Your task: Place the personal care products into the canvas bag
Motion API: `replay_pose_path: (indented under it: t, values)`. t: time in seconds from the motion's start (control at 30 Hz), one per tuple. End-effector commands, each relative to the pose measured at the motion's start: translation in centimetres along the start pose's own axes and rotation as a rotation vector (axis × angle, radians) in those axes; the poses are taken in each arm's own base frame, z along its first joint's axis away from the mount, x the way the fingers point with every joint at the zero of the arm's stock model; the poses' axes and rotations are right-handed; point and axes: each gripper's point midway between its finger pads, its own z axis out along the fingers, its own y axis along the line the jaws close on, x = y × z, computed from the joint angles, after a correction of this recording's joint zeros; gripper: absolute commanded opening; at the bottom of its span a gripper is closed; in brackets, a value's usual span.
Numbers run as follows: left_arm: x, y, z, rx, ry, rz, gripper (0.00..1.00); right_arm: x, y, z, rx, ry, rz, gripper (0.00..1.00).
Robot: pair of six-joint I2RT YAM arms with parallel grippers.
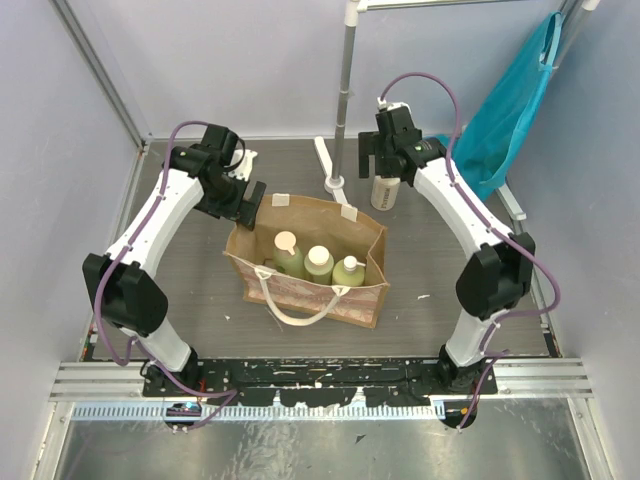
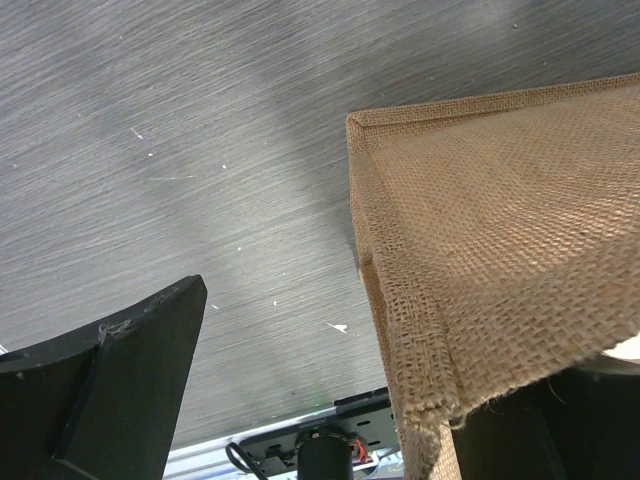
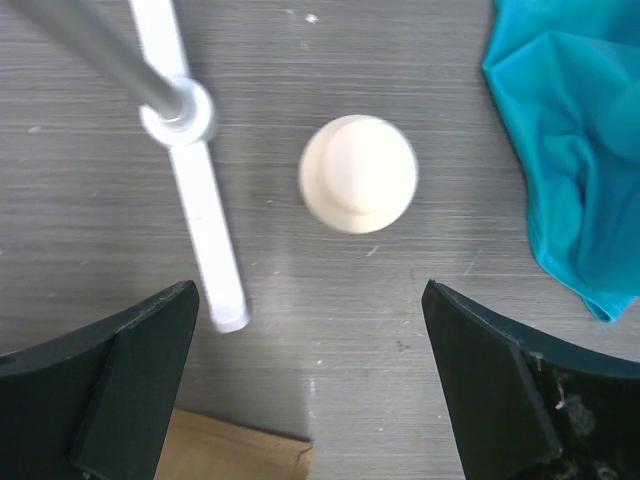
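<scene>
With my right gripper [image 3: 310, 290] spread above the remaining bottle [image 3: 358, 173] behind the canvas bag [image 1: 310, 212], an off-centre descent could topple it.

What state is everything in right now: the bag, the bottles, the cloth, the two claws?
Bag: upright, open at the top.
Three bottles: standing inside the bag, capped.
Fourth bottle: upright outside, behind the bag, capped.
Blue cloth: hanging, bunched.
Left gripper: jaws open, at the bag's corner.
Right gripper: jaws open, above the fourth bottle.
</scene>
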Motion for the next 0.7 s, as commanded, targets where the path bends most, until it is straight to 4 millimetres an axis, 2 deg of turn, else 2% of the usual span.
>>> replay_pose_path:
  t: [0.0, 0.13, 0.27, 0.5, 0.67]
  values:
    - [-0.2, 0.3, -0.5, -0.013, -0.036, -0.004, 0.98, -3.3, -2.5, 0.5, 0.092, -0.047, 0.051, 1.0]
    - [-0.3, 0.2, -0.2, -0.011, -0.034, -0.013, 0.98, -3.7, -3.3, 2.7, 0.114, -0.01, 0.056, 1.0]
    - [-0.3, 0.3, -0.1, -0.019, -0.033, -0.019, 0.98, -3.1, -3.6, 5.3, 0.087, 0.038, 0.079, 1.0]
    - [-0.1, 0.6, 0.0, -0.036, -0.016, -0.023, 0.98, -1.2, -3.9, 8.5, 0.041, 0.156, 0.105, 1.0]
    - [0.2, 0.8, 0.3, -0.043, 0.005, -0.024, 0.98, 0.6, -4.0, 9.7, 0.043, 0.234, 0.094, 1.0]
